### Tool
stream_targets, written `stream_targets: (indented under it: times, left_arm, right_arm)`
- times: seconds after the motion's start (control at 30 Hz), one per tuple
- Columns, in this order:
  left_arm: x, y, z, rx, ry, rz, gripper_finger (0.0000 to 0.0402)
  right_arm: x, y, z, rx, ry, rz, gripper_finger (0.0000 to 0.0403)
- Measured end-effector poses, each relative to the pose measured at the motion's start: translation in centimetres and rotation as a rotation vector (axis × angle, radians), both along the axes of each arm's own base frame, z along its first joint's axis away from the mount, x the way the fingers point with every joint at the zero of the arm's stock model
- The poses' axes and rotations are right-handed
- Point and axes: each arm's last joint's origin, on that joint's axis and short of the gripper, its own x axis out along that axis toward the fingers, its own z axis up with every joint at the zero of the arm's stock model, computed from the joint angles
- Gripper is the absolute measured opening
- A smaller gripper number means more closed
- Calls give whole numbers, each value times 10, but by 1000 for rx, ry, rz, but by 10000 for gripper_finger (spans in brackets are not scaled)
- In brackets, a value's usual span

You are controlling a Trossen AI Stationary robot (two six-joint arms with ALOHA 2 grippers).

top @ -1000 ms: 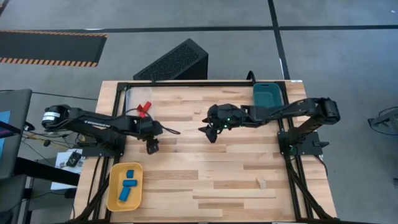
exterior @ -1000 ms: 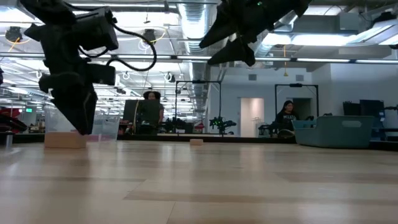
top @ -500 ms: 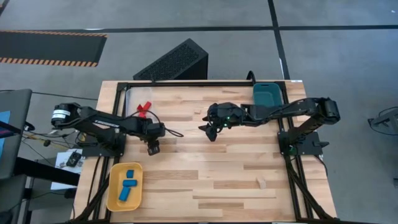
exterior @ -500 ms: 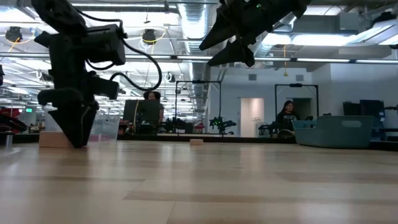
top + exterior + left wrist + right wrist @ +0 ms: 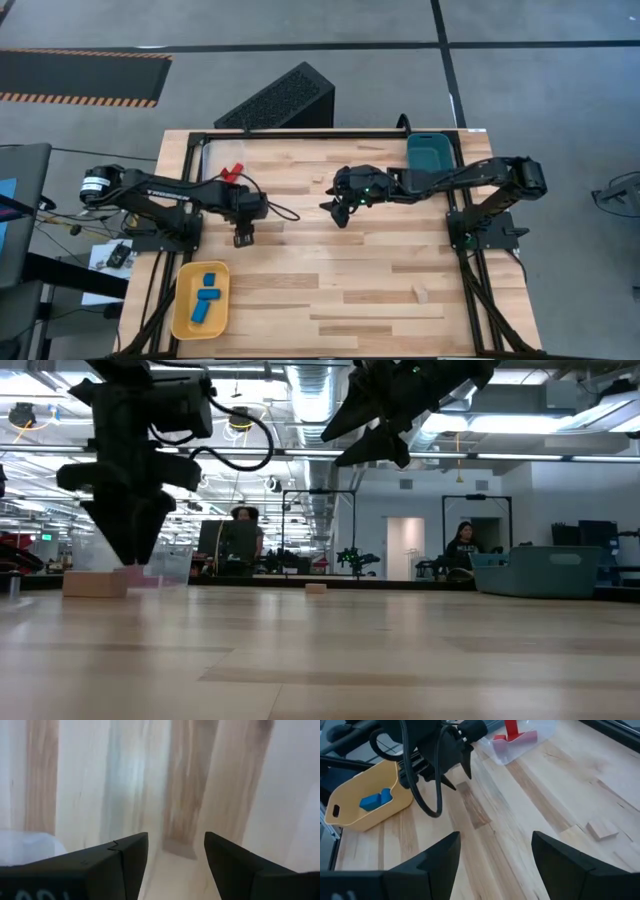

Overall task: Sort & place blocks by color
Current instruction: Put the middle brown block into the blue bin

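My left gripper (image 5: pixel 243 238) (image 5: pixel 175 855) is open and points down over bare table, between the clear tray and the yellow tray. In the low view its fingertips (image 5: pixel 125 557) hang just above a pale wood block (image 5: pixel 94 583) that lies flat on the table. Three blue blocks (image 5: pixel 205 296) (image 5: pixel 375 800) lie in the yellow tray. Red blocks (image 5: pixel 232 174) (image 5: pixel 514 733) lie in the clear tray. Another pale block (image 5: pixel 421 293) rests near the table's near edge, and the right wrist view shows one (image 5: pixel 601 829) as well. My right gripper (image 5: pixel 339 215) (image 5: pixel 495 850) waits open, raised over the table's middle.
The yellow tray (image 5: pixel 183 310) sits at the near left. The clear tray (image 5: pixel 215 160) is at the far left and the teal tray (image 5: pixel 427 152) at the far right. Bare wood spans the table's middle and near right. People sit in the room beyond (image 5: pixel 462 550).
My left gripper dipped close to the table beside the pale block, then rose again over nearly the same spot, and it now points straight down. My right arm kept still.
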Motion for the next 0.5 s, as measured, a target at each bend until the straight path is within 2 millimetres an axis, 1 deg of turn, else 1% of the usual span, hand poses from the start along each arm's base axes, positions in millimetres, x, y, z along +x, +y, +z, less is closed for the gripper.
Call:
stream_targets:
  times: [0.07, 0.17, 0.4, 0.5]
  left_arm:
    - [-1, -1, 0, -20, 16, -9, 183]
    - [-4, -1, -1, -27, 35, 23, 183]
    - [-13, 6, -7, -27, 99, 236, 183]
    - [-15, 7, -9, -31, 101, 256, 183]
  right_arm:
    - [0, 2, 0, 0, 4, 5, 270]
    - [0, 2, -1, 1, 7, 8, 270]
    - [0, 3, -1, -4, 11, 12, 270]
    - [0, 3, -1, -19, 13, 21, 270]
